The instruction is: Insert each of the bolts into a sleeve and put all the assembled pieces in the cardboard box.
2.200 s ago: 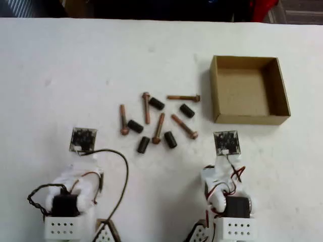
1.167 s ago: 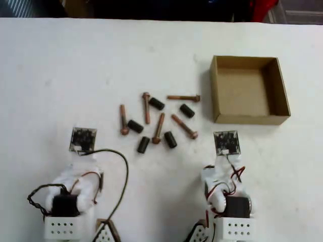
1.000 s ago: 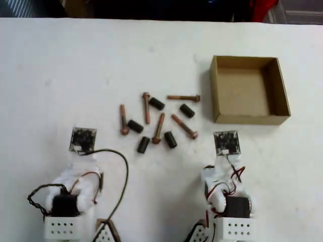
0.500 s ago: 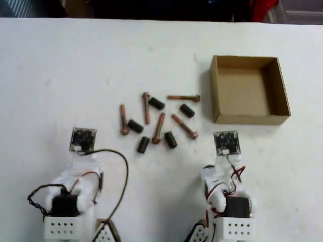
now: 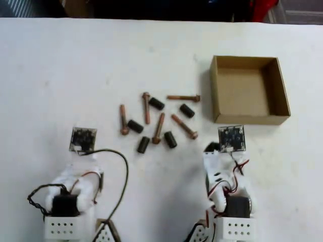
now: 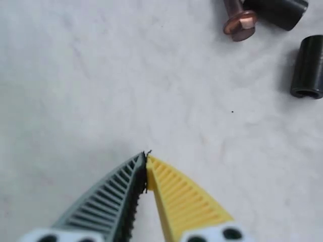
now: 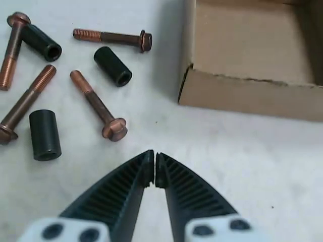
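Note:
Several copper bolts and several black sleeves lie loose at the table's middle, among them a bolt (image 5: 183,126) and a sleeve (image 5: 170,139) nearest the right arm. The open cardboard box (image 5: 249,119) stands to their right, with nothing in it. My right gripper (image 7: 154,156) is shut on nothing and hangs over bare table, short of a bolt (image 7: 98,106) and the box's front wall (image 7: 252,93). My left gripper (image 6: 146,159) is shut too, over bare table, well apart from a bolt head (image 6: 240,25) and a sleeve (image 6: 308,68).
The white table (image 5: 60,65) stretches bare to the left and far side. Both arm bases, the left arm (image 5: 68,201) and the right arm (image 5: 227,201), sit at the near edge, and a black cable (image 5: 123,176) loops beside the left one.
The right arm has moved a little away from its base, toward the box's near left corner. The left arm and all the parts have stayed put.

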You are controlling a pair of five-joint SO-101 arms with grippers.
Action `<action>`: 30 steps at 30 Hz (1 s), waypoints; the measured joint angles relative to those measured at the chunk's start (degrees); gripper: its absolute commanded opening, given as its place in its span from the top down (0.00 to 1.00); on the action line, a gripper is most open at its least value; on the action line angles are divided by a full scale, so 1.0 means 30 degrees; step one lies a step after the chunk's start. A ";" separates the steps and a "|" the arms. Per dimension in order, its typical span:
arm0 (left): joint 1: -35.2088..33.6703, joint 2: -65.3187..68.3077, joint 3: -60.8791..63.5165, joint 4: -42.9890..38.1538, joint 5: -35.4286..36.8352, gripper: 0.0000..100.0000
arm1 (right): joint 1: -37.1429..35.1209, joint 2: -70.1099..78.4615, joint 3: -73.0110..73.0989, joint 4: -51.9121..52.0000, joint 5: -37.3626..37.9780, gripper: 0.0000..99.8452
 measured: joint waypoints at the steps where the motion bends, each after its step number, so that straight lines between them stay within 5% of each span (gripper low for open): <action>1: 0.0000 0.0000 0.0000 0.0000 0.0000 0.98 | 0.0000 0.0000 0.0000 -0.0176 0.0000 0.98; 5: 0.0000 0.0000 0.0000 0.0000 0.0000 0.98 | 0.0000 0.0000 0.0000 -0.0674 0.1055 0.98; 12: 0.0000 0.0000 0.0000 0.0000 0.0000 0.98 | 0.1114 0.0000 -0.0498 -0.0996 0.8967 0.98; 30: 0.0000 0.0000 0.0000 0.0000 0.0000 0.98 | 0.1582 -0.0205 -0.7238 0.5392 1.1546 0.98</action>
